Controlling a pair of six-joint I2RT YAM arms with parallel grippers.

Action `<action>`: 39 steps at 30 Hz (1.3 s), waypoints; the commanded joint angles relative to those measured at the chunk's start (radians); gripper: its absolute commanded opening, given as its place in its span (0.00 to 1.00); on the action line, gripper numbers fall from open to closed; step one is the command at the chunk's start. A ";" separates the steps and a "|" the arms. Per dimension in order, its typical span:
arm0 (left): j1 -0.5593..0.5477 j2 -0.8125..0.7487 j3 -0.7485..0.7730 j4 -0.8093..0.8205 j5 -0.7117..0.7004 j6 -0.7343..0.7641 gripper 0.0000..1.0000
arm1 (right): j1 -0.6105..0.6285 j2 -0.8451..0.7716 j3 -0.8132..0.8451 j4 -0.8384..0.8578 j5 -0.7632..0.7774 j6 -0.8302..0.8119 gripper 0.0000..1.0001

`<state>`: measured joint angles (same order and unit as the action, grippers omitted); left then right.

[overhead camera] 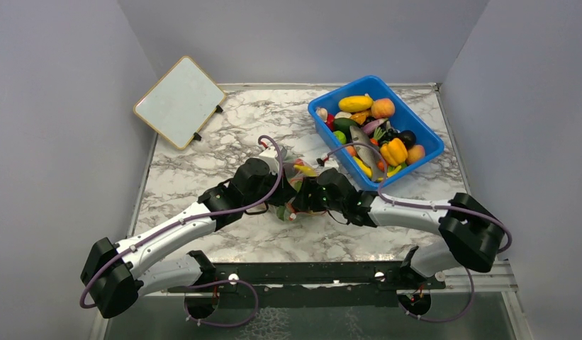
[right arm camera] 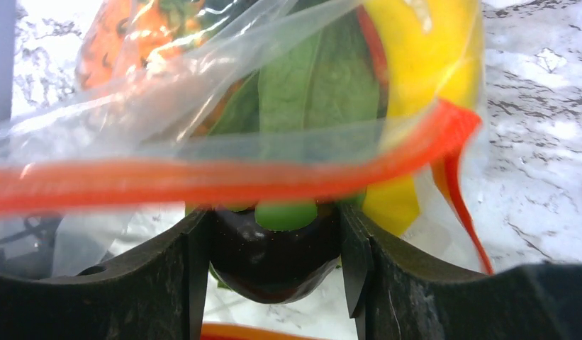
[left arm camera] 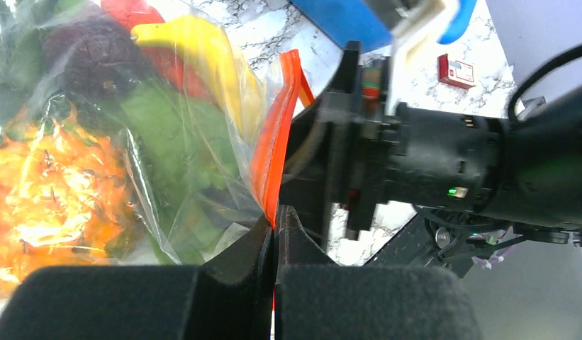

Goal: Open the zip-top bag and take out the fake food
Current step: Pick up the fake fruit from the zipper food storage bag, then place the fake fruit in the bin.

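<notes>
L end effector (left arm camera: 275,221) pinched shut on zip-top bag's (left arm camera: 167,163) red strip (left arm camera: 275,152); bag sits mid-tabletop (overhead camera: 203,159) btwn the two. R end effector (right arm camera: 270,218) fingers flank dark purple piece (right arm camera: 273,263) w/ green stem, can't tell if clamped.

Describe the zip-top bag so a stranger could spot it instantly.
On the marble table, look just left of the blue bin. The zip-top bag is the clear, crinkly pouch of toy food; only it has a red-orange zip strip along its mouth.
</notes>
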<state>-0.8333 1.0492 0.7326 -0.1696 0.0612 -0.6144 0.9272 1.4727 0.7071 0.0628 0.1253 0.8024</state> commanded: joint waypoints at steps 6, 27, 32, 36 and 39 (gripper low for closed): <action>0.000 -0.026 0.014 -0.028 -0.048 0.008 0.00 | -0.008 -0.238 -0.170 0.191 0.009 -0.129 0.38; 0.000 -0.044 0.008 -0.055 -0.093 -0.014 0.00 | -0.044 -0.670 -0.045 -0.166 0.447 -0.519 0.43; 0.000 -0.041 0.017 -0.049 -0.081 -0.020 0.00 | -0.206 -0.599 0.072 -0.327 0.447 -0.544 0.44; 0.000 -0.047 0.015 -0.050 -0.072 -0.021 0.00 | -0.498 -0.544 0.104 -0.377 0.141 -0.507 0.43; 0.000 -0.053 0.012 -0.051 -0.063 -0.022 0.00 | -0.665 -0.478 0.128 -0.402 -0.060 -0.470 0.44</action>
<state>-0.8333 1.0218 0.7326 -0.2192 -0.0090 -0.6277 0.4332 0.9321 0.7921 -0.2451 0.3454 0.3004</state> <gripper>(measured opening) 0.010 0.580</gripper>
